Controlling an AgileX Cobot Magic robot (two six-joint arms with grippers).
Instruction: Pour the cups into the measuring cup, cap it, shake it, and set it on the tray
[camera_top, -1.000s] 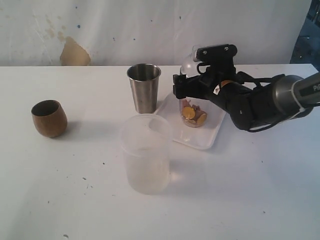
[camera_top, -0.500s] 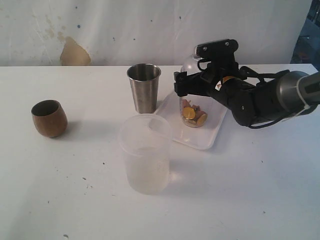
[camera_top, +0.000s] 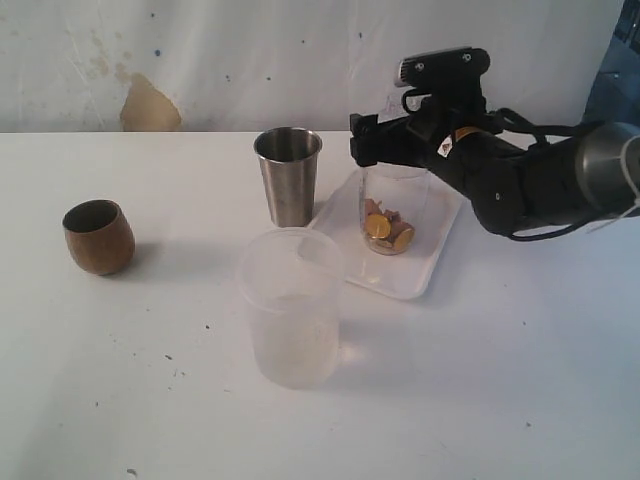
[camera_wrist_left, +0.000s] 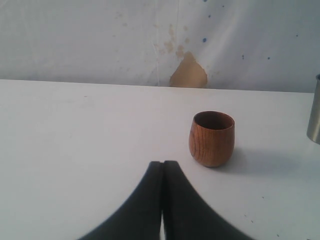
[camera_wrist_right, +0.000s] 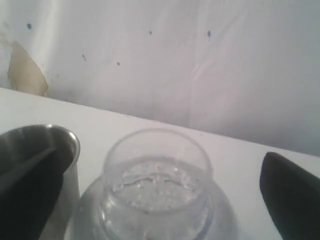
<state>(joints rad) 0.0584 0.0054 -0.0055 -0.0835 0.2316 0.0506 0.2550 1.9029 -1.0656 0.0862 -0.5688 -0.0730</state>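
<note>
Here the right jaws stand wide around the measuring cup (camera_top: 392, 212), holding nothing; left jaws closed.

Soft, even light leaves a faint shadow beside the wooden cup (camera_top: 98, 237); right wrist view blurred.

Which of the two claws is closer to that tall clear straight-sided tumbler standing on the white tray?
Right. The right gripper hangs open around the tall clear tumbler, one finger on either side of its top. The left gripper sits shut, away by the round brown wooden cup.
</note>
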